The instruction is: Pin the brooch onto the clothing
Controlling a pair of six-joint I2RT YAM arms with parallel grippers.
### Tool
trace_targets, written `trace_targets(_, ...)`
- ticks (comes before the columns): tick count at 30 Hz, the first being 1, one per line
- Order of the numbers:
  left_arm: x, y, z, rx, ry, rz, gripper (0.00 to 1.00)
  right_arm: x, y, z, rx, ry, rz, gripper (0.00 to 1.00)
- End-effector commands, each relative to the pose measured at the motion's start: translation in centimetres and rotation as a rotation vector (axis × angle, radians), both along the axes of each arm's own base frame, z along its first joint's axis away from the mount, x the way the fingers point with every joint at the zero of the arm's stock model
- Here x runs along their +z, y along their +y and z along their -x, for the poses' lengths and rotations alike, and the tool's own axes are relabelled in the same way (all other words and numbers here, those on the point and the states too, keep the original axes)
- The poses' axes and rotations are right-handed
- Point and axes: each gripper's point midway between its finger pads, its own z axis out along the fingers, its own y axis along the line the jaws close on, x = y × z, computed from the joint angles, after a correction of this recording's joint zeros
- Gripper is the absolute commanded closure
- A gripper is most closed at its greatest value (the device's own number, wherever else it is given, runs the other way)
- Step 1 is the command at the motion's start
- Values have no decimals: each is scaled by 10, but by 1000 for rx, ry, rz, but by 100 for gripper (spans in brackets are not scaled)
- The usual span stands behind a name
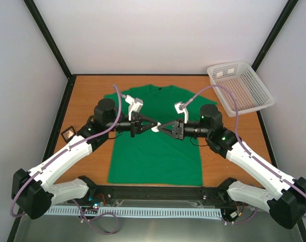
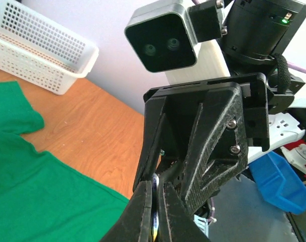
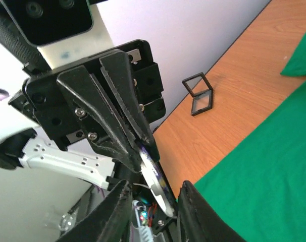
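While left tool (image 1: pixel 151 126) clamps brooch (image 3: pixel 156 177) edge | right tool (image 1: pixel 163 127) parted astride it

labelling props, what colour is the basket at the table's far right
The basket is white, clearest in the top external view.

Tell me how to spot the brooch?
Find the green shirt on the table. Over its chest, the left end effector pinches the brooch. It is a tiny pale round disc, unlike the square black case by the left edge.
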Motion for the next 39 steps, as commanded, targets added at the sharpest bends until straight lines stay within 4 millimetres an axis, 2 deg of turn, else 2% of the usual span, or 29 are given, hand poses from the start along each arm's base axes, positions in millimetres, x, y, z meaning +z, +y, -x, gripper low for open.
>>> trace_targets(1,19,-5,9,-64,0,41,99,8,7,8,83,-20,-68,78)
trace_targets(4,24,-5,9,-64,-8,48,99,8,6,9,81,-24,-72,78)
trace_targets(5,25,-5,9,-62,-12,48,99,8,5,10,78,-25,-71,75)
trace_targets(7,26,-4,7,-45,-15,45,99,6,3,11,68,-26,-68,62)
trace_targets(8,26,-3,6,-37,-14,46,99,4,1,12,63,-27,-66,59)
trace_targets(12,31,-2,5,-16,0,65,99,-2,-1,12,43,-12,-75,57)
trace_targets(15,33,-1,6,-4,34,101,99,1,0,11,36,-5,-111,63)
trace_targets(20,38,2,10,-5,57,171,99,8,1,5,17,-7,-148,79)
trace_targets(26,34,0,10,-14,69,168,99,17,1,2,2,-20,-186,81)
trace_targets(30,33,-1,10,-22,73,164,99,15,2,0,-1,-19,-181,89)
trace_targets(36,31,-4,10,-43,101,147,99,18,2,-3,-15,-24,-193,89)
trace_targets(37,30,-5,9,-45,107,142,99,17,3,-4,-16,-19,-196,96)
trace_targets(39,31,-4,9,-37,111,145,93,18,1,-5,-33,1,-217,97)
